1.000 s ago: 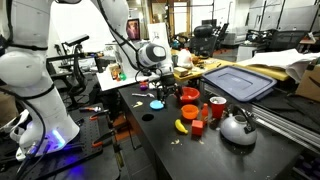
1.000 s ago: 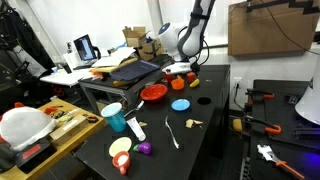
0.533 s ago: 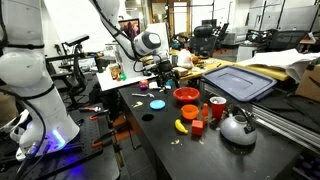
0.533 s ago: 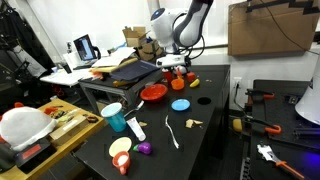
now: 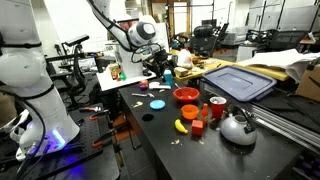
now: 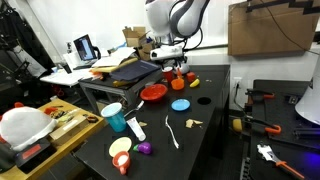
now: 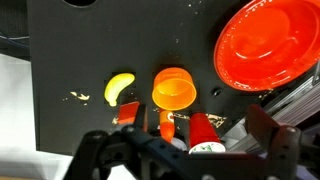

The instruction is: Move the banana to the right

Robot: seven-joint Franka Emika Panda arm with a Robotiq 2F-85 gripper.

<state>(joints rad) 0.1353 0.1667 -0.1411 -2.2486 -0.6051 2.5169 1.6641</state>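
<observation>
The banana (image 7: 119,88) is small, bright yellow and curved. It lies on the black table next to an orange cup (image 7: 173,88) and a red block (image 7: 127,113). It also shows in both exterior views (image 5: 181,126) (image 6: 194,82). My gripper (image 7: 185,152) is open and empty, its dark fingers spread wide at the bottom of the wrist view. In both exterior views the gripper (image 5: 160,68) (image 6: 172,68) hangs well above the table, away from the banana.
A red bowl (image 5: 186,96) (image 7: 268,45), a blue disc (image 5: 156,103), a red cup (image 7: 205,135) and a metal kettle (image 5: 237,128) stand around the banana. A teal cup (image 6: 115,117) and a small orange cup (image 6: 121,148) stand at the table's other end.
The arm has lifted the open gripper up and swung it back toward the robot's base. The banana and the other objects have not moved.
</observation>
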